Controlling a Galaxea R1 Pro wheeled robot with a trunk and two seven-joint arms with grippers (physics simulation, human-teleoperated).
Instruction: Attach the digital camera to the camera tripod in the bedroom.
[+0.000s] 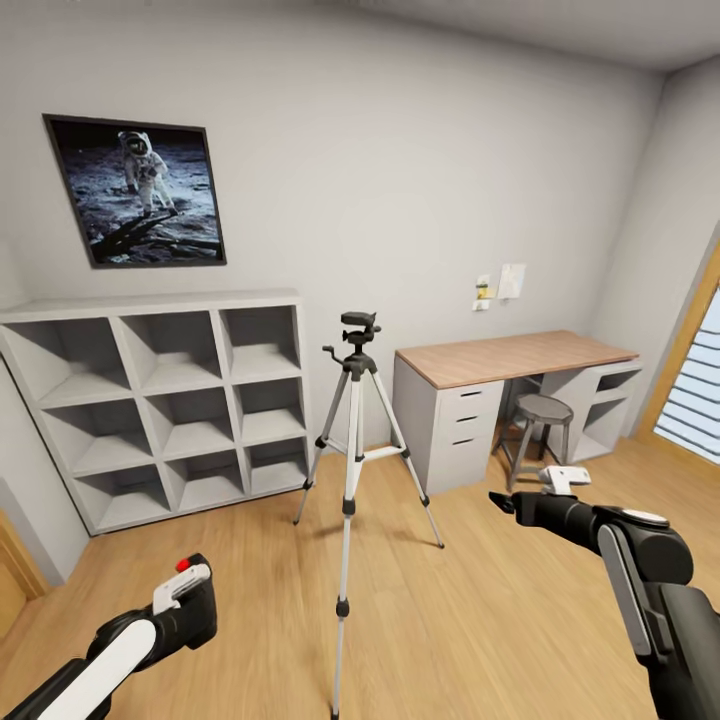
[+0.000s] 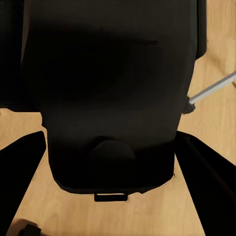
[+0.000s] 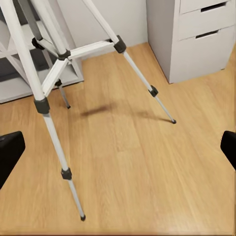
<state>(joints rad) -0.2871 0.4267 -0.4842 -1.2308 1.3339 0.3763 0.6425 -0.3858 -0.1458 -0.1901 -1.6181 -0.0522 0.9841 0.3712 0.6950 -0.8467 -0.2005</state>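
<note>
So the left gripper [image 1: 190,585] is clamped on the small matte-black digital camera [image 2: 110,98], whose body sits snug between the two dark fingers [image 2: 19,172] over the wood-plank floor [image 3: 147,162]. The tall silver-white camera tripod with black collars and head [image 1: 352,440] stands ahead of both arms, between them. The right gripper [image 1: 505,500] is spread wide with nothing in it, tripod legs just beyond its tips.

Even, soft daylight fills the room; the window [image 1: 700,385] at the right edge glows brightest; the tripod [image 1: 351,470] throws only a faint smudged shadow on the floor [image 3: 147,162]; the head view bends straight lines near its edges; the left wrist view is dim, blocked by a dark camera [image 2: 108,98].
</note>
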